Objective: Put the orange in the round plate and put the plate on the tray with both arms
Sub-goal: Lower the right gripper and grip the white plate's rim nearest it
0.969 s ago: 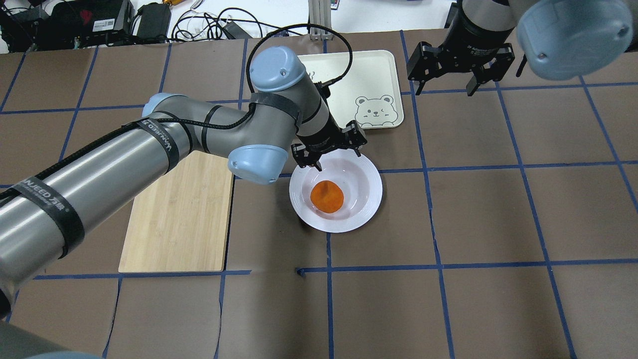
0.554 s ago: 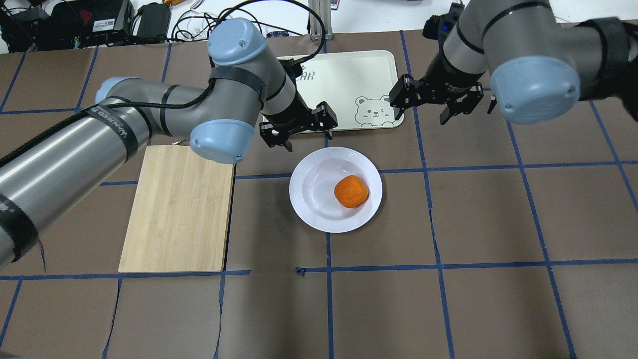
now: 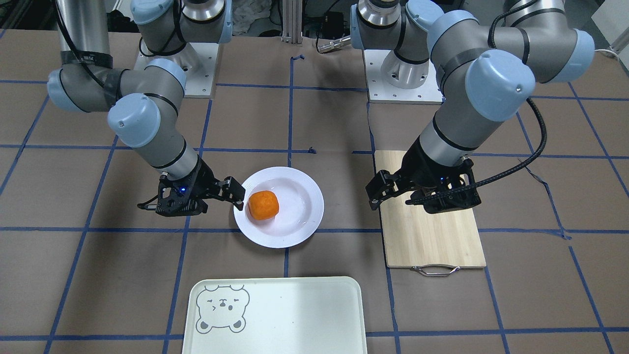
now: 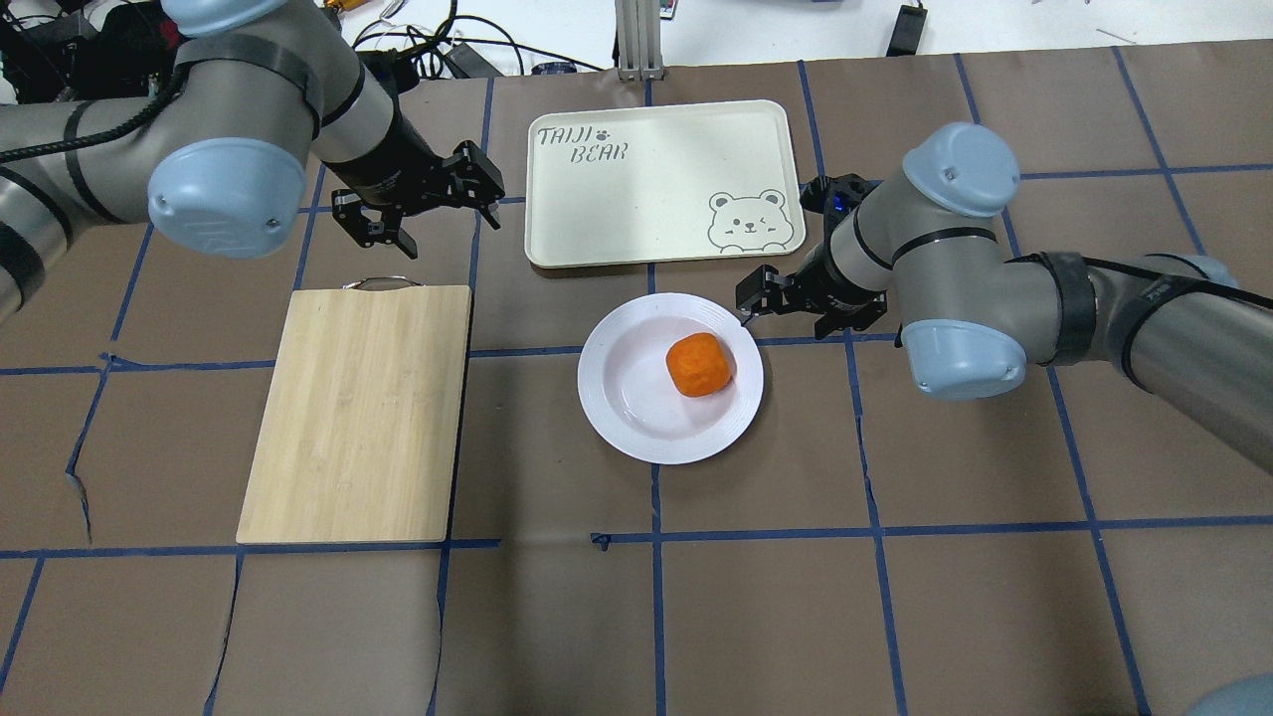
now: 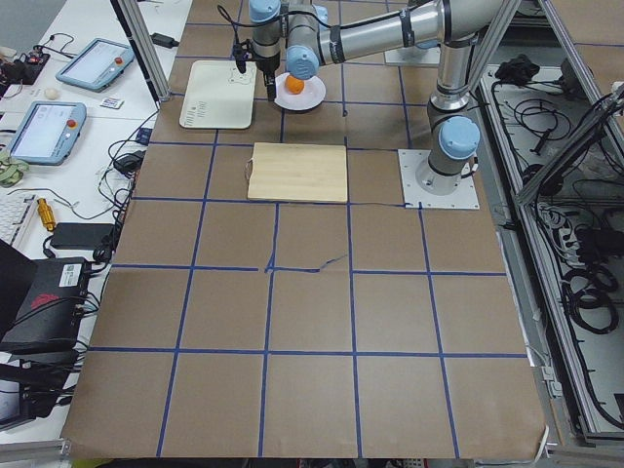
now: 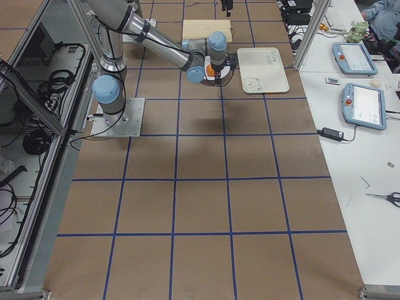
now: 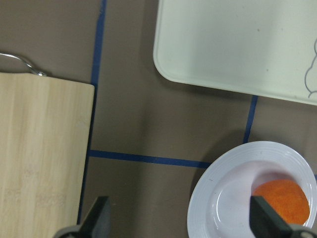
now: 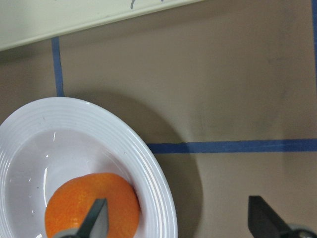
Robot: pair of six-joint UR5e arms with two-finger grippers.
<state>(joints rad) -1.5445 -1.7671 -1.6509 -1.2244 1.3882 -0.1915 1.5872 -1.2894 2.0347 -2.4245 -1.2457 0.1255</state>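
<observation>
The orange (image 4: 700, 364) (image 3: 263, 205) lies inside the round plate (image 4: 622, 398) (image 3: 300, 196), toward its right side in the overhead view. Beyond the plate lies the tray (image 4: 646, 179) (image 3: 295, 314), bare, with its bear face in the corner nearest the plate. My right gripper (image 4: 791, 308) (image 8: 178, 223) is open and low at the plate's far right rim; in its wrist view one finger is over the orange and the other outside the rim. My left gripper (image 4: 438, 214) (image 7: 181, 223) hangs open and holds nothing, left of the tray, well away from the plate.
A bamboo cutting board (image 4: 358, 408) (image 3: 432, 231) with a metal handle (image 4: 378, 283) lies left of the plate. Brown paper with blue tape lines covers the table. Cables and devices lie beyond the far edge.
My left gripper has pulled back from the plate to the far left. The orange has rolled to the plate's right side. My right arm has come down to the plate's far right rim.
</observation>
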